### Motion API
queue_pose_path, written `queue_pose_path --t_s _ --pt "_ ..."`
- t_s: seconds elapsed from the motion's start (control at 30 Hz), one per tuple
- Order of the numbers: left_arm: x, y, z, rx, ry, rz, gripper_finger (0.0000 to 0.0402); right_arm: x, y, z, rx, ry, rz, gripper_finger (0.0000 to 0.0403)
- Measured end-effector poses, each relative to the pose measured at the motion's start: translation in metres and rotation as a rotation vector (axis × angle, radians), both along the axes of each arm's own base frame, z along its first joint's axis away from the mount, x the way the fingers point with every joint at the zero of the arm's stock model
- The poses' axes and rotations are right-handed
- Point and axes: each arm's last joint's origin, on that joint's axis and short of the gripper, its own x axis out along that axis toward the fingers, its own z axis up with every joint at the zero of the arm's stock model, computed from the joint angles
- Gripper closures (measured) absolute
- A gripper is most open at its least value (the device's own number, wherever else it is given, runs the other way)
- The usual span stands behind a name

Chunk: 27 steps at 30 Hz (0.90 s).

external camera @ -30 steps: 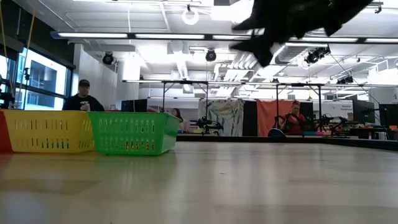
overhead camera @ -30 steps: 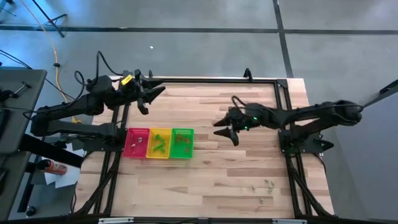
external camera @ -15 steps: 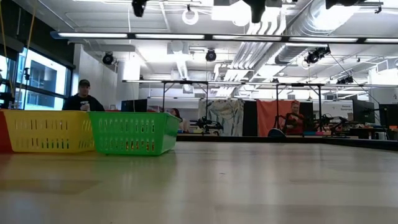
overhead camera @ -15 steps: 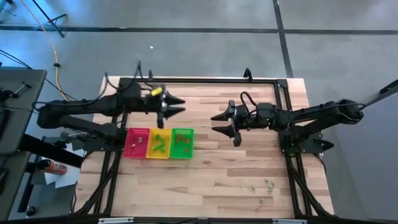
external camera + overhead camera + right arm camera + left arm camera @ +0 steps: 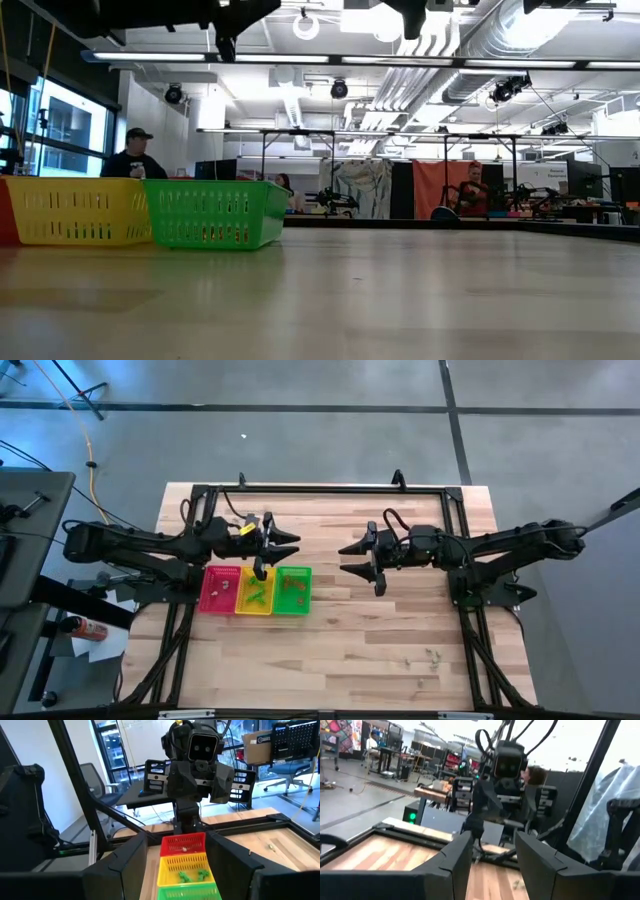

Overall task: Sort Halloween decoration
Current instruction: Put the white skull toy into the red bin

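Clock directions are taken on the high view, with twelve at the far edge of the table (image 5: 350, 630).

Nearest, at about five o'clock close to the front edge, a few pieces of the Halloween decoration (image 5: 431, 655) lie loose on the wood. In my judgement they wait there to be picked up.

Further in, at about nine o'clock, three trays stand side by side and touching: the red tray (image 5: 221, 569), the yellow tray (image 5: 256, 611) and the green tray (image 5: 309, 590). Small pieces are already in each of them, green ones in the yellow tray. I think the row makes one place for each colour.

Just behind the trays, the left gripper (image 5: 278, 552) hangs over the far rim of the yellow and green trays. Its fingers are apart and nothing is between them, so it looks as if it has nothing to deliver.

Near the centre of the table, the right gripper (image 5: 345, 558) is high above the wood and points toward nine o'clock, facing the left one. Its fingers are also spread and hold nothing. It is well apart from the loose pieces, so it must travel toward five o'clock to reach them.
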Motion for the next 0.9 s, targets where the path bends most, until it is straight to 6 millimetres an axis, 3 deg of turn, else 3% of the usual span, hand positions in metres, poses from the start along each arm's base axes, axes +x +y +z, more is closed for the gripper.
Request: queue_pose_path --t_s 0.4,0.63,0.77,0.9 --pt "0.0 0.0 -0.002 0.001 0.018 0.001 0.0261 0.0 0.0 -0.001 -0.003 0.009 0.0 0.0208" --pt "0.004 0.003 0.0 -0.127 0.042 0.065 0.0261 0.0 0.0 -0.001 0.003 0.014 0.0 0.0208" --pt "0.015 0.018 0.016 -0.157 0.218 0.208 0.0261 0.0 -0.001 -0.002 0.021 0.024 -0.002 0.0208" --pt "0.019 0.053 0.028 -0.205 0.577 0.416 0.0261 0.0 -0.002 -0.003 -0.024 0.032 -0.009 0.0208"
